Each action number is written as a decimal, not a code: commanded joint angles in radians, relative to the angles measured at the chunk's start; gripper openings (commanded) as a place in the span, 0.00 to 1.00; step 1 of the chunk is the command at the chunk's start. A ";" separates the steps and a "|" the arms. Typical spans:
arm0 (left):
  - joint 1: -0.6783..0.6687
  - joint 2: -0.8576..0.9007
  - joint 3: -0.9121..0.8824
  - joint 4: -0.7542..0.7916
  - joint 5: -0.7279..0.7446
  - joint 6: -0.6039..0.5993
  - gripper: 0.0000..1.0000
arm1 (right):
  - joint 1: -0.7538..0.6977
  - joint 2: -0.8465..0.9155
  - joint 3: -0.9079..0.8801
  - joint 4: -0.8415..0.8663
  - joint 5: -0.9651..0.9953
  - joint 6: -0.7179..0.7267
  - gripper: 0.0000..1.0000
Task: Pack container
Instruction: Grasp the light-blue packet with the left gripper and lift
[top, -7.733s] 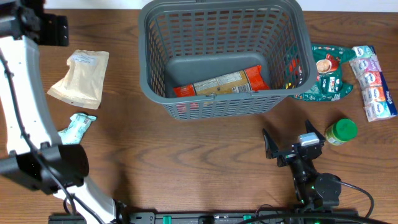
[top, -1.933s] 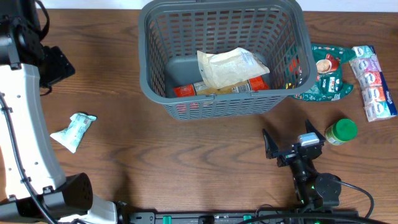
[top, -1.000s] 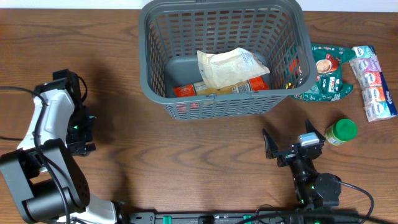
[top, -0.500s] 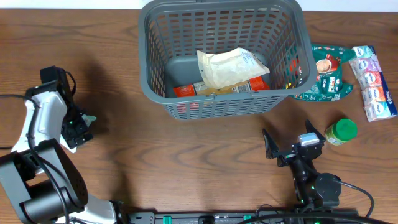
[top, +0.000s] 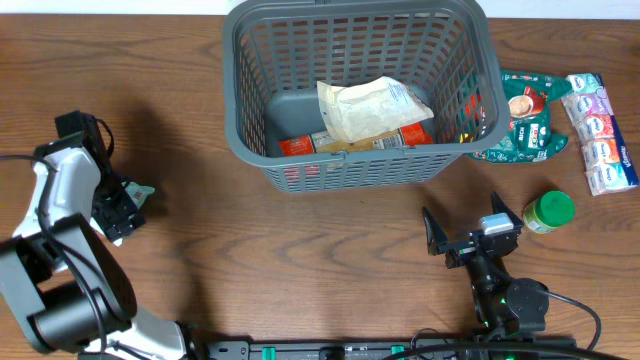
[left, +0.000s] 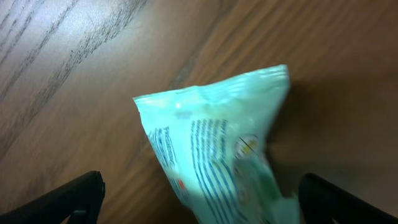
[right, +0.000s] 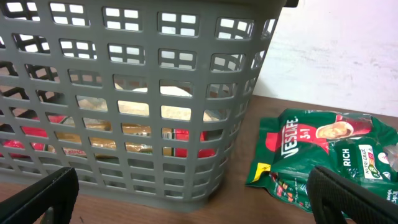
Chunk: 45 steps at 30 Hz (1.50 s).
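The left gripper (left: 200, 198) sits at the left edge of the overhead frame, pointing down at the table (top: 300, 262). Its wrist view shows the two fingertips in the lower corners, spread wide, with a mint-green packet (left: 214, 158) lying between them. The jaws are not closed on the packet and nothing is gripped. That straddle looks like the set-up for a pinch: the packet lies flat on the wood, so the fingers have to come down on either side of it before closing. In the overhead view only one corner of the packet (top: 141, 190) shows from under the wrist.

The container (top: 352, 172) stands well apart from this, at the upper centre of the frame, upright with its open mouth facing up. A tan pouch (top: 370, 108) rests slantwise in it over a red-orange packet (top: 298, 146), so packing appears partly done. The mint-green packet is the only loose item on the left.

The right gripper (top: 466, 228) is parked low at the right, jaws wide apart and empty. It seems to be waiting, facing the container wall (right: 124, 93). Its likely share lies just right of the container: a green coffee-mix bag (right: 317, 155), a row of tissue packs (top: 600, 130), and a green-lidded jar (top: 550, 210) nearest the gripper.
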 joint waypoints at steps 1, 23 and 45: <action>0.006 0.060 -0.006 -0.006 -0.012 -0.015 0.99 | 0.008 -0.006 -0.004 -0.001 0.000 0.009 0.99; 0.007 0.190 -0.008 0.080 -0.002 0.079 0.06 | 0.008 -0.006 -0.004 -0.001 0.000 0.009 0.99; 0.008 -0.108 0.010 0.869 0.556 0.793 0.06 | 0.008 -0.006 -0.004 -0.001 0.000 0.009 0.99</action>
